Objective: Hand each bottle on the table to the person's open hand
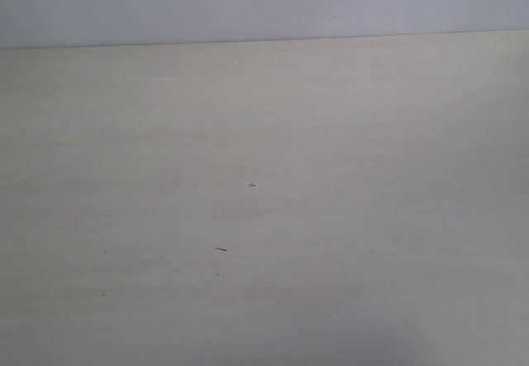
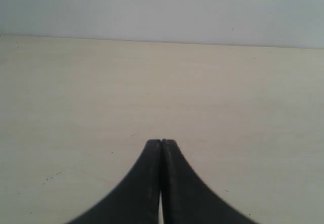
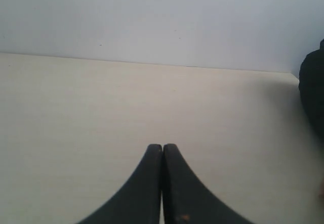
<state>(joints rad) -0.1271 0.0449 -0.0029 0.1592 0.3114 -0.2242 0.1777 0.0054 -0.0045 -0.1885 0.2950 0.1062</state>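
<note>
Ext. view: pale beige table (image 1: 331, 135) across nearly the whole frame, faint wood grain. Far edge along upper part of frame, slightly tilted, w/ plain grey-white wall (image 1: 248, 2) above it. Tiny dark speck (image 1: 252, 185) near ctr. Short dark dash (image 1: 221, 249) below and a bit left of ctr. A few fainter dots toward lower left.

Left wrist view: left gripper (image 2: 161, 141) above the table, two black fingers (image 2: 147, 183) pressed pad against pad. Tips together, just a hairline seam between them. Jaws fully closed, clamped on each other only. Not touching the tabletop. Beyond the tips more pale tabletop, then the wall.

Right wrist view: right gripper (image 3: 162, 145) in the same pose, black fingers tight together, thin seam only. Jaws closed on themselves, gripping no object. No contact w/ tabletop. Ahead of the tips pale tabletop up to the wall. Off to one side, well apart from the gripper, a dark shape (image 3: 312, 87) at the table's edge, rounded, cut off by the frame. Can't tell what it is.
</note>
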